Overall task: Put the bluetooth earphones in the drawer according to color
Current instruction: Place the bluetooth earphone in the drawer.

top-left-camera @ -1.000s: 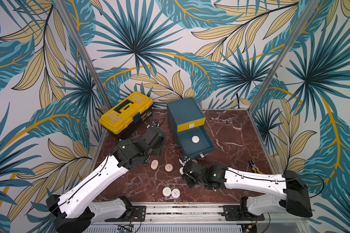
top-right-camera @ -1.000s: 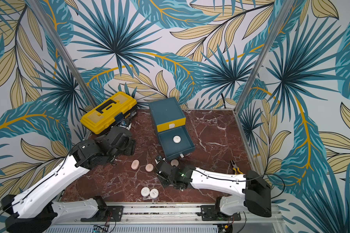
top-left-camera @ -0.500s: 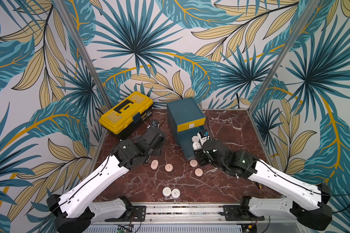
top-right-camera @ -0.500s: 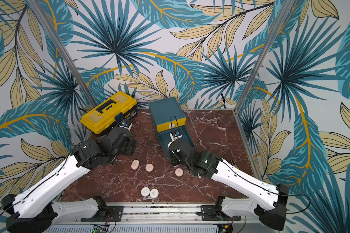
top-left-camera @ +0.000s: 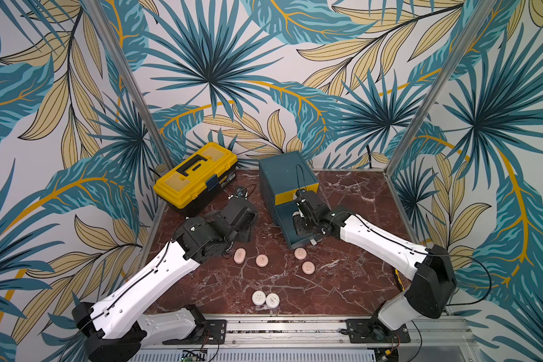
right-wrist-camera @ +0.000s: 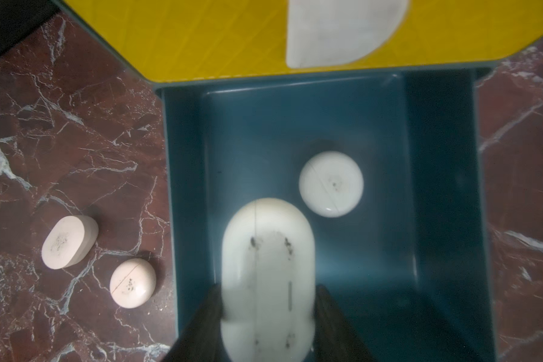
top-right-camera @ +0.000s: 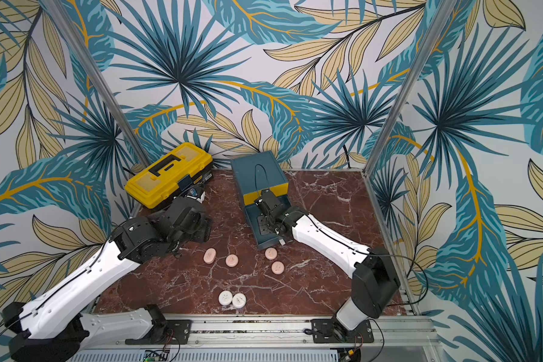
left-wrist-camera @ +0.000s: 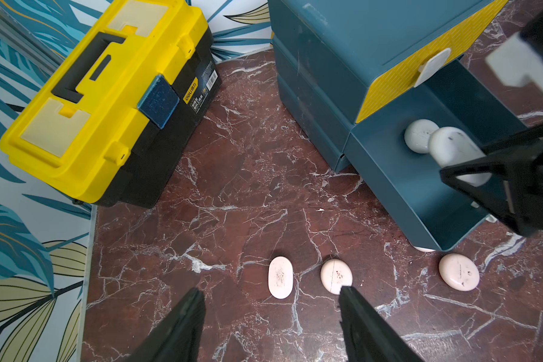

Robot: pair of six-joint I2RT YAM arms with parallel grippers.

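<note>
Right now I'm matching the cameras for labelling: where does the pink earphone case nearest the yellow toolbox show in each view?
Top view: pink case, outer end of the pink row, toolbox side.
Top view: pink case, same place.
Left wrist: pink case just past the open left hand.
Right wrist: pink case outside the open drawer.
Shared landmark: the chest's yellow drawer front.

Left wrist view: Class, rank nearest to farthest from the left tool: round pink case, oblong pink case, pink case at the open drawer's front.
1. Oblong pink case, centred before the left tool.
2. Round pink case, beside it.
3. Third pink case, at the drawer front.
</note>
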